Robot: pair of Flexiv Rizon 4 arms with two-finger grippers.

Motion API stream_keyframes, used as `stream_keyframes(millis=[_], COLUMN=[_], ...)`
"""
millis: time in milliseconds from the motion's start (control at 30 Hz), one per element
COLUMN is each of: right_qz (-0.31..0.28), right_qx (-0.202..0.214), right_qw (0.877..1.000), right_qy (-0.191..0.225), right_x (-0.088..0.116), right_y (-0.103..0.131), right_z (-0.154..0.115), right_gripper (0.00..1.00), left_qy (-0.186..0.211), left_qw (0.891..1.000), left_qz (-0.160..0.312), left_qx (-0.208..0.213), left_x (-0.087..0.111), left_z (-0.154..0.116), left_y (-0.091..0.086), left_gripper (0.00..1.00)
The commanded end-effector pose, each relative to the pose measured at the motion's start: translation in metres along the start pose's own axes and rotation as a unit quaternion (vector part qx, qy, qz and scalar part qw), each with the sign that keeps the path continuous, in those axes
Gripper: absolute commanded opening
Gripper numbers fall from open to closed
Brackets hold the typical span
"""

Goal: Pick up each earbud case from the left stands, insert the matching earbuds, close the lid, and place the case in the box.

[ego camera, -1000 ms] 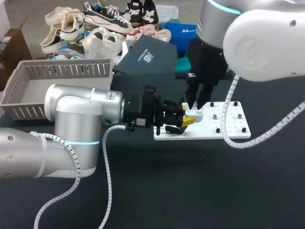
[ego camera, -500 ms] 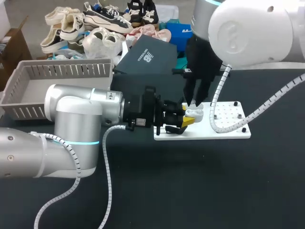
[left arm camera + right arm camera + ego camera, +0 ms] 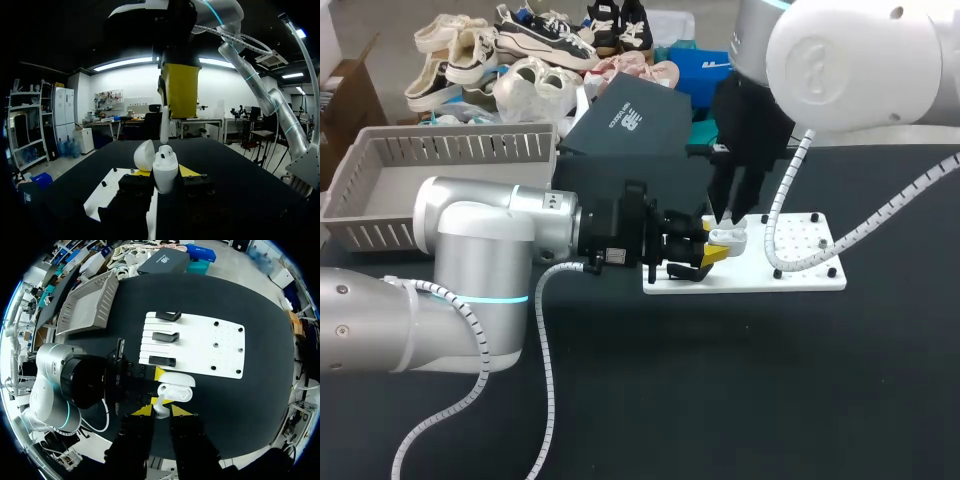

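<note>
My left gripper reaches in from the left, shut on a white earbud case held upright over the near left part of the white board. In the left wrist view the case sits between the yellow tips with its lid swung open. My right gripper comes down from above, shut on a white earbud whose lower end sits at the case's mouth. In the right wrist view the earbud lies between that gripper's tips, right over the case.
Three black stands line the board's left side, and small black pegs dot its right half. A grey basket stands at the table's far left. A dark box lies behind the board.
The right arm's upper links have swung a little to the left. The left gripper and the case stay where they were; the right gripper and the earbud have shifted a little.
</note>
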State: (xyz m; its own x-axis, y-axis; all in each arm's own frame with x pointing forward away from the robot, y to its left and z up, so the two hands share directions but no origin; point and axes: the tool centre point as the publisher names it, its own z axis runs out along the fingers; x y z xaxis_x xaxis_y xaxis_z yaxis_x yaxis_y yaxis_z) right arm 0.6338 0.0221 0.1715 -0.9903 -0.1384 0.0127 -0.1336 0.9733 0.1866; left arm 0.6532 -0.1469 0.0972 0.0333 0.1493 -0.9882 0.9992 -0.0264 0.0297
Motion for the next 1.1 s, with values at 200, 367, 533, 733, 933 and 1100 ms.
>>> stream_keyframes(millis=[200,367,533,733,933,1100], right_qz=[-0.003,-0.002,0.002,0.006,0.013,0.015], right_qx=[-0.001,0.000,0.004,0.007,0.010,0.007], right_qw=[1.000,1.000,1.000,1.000,1.000,0.999], right_qy=[0.019,0.021,0.023,0.025,0.027,0.029], right_x=[-0.004,-0.005,-0.007,-0.009,-0.009,-0.008], right_y=[0.003,0.003,0.003,0.000,-0.004,-0.006], right_z=[0.009,0.011,0.015,0.017,0.019,0.019], right_gripper=[0.00,0.00,0.00,0.00,0.00,0.00], left_qy=[-0.001,-0.001,-0.001,-0.001,-0.001,-0.001], left_qw=[1.000,1.000,1.000,1.000,1.000,1.000], left_qz=[0.001,0.001,0.001,0.001,0.001,0.001], left_qx=[-0.002,-0.002,-0.002,-0.002,-0.002,-0.002], left_x=[0.001,0.001,0.001,0.001,0.001,0.001], left_z=[0.001,0.001,0.001,0.001,0.001,0.001], left_y=[0.000,0.000,0.000,0.000,0.000,0.000], left_gripper=[0.00,0.00,0.00,0.00,0.00,0.00])
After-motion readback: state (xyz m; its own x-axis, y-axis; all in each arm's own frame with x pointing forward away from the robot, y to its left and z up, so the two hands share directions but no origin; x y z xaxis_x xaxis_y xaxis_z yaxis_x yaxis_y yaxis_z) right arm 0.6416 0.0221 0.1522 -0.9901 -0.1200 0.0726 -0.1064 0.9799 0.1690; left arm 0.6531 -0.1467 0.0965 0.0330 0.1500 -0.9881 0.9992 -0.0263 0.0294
